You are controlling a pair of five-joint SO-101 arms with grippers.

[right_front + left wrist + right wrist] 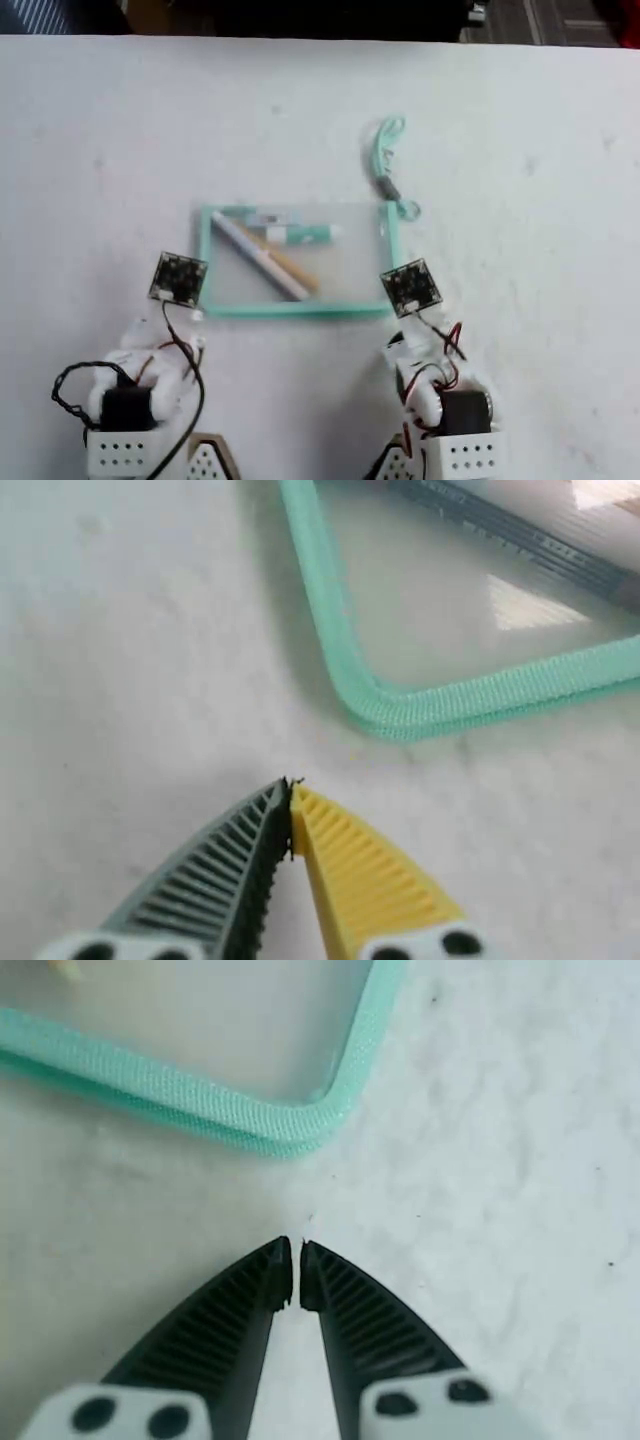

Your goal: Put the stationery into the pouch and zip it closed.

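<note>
Both shut and empty, your left pincer and right pincer hover by the near corners of the pouch. Pens look inside already; pin one edge, tug the strap steadily.

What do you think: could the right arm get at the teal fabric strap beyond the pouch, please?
Probably yes: the right tool rests shut beside the clear teal-edged pouch's near right corner, and bare white table runs past that side to the teal fabric strap.
</note>
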